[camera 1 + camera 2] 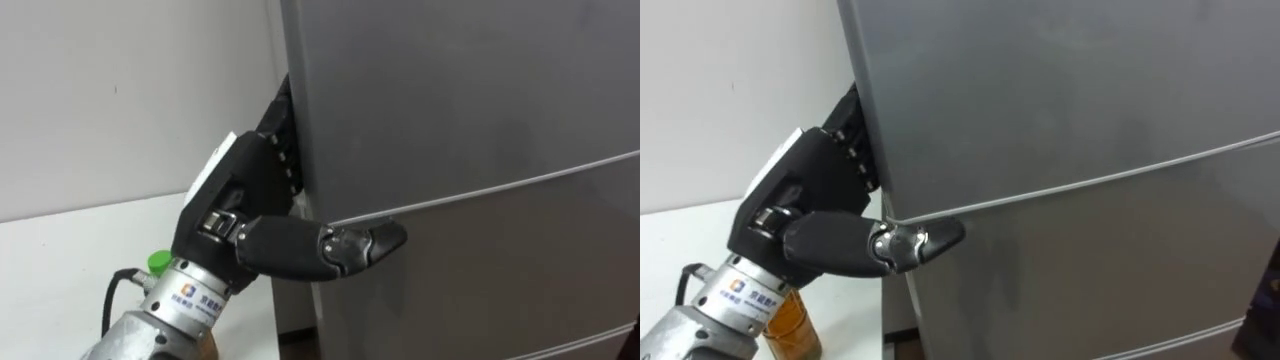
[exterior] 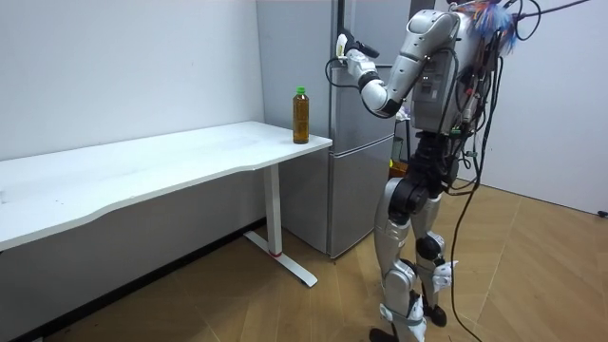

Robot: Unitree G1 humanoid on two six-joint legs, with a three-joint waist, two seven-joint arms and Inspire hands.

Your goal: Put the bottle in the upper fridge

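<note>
At the fridge (image 1: 450, 100), left side: what is entered first? (Checker)

Item 1, left hand (image 1: 250, 200). It is set against the left edge of the upper door (image 1: 470, 80), with the thumb (image 1: 345, 243) laid across the door front just above the seam with the lower door (image 1: 500, 280). The rest of the hand runs behind the door's edge, so whether it is clasped or slack I cannot tell. (Clerk)

Next? (Checker)

Item 2, bottle (image 2: 301, 116). Amber contents, green cap (image 1: 157, 262). It stands upright on the white table (image 2: 142, 161), at the corner nearest the fridge, just beside it. Nothing holds it. (Clerk)

Position relative to item 1? (Checker)

Below the hand and to the robot's left of it, apart from it. From the head camera the cap peeps out beside the wrist. Long axis vertical. (Clerk)

Status of task? (Checker)

Judged to be the door-opening step. The door reads as closed and the bottle is not yet fetched. It lies on the left hand's own side, so that hand looks the nearer. With the door open, a sideways approach to the upright body would suit. (Clerk)
</note>
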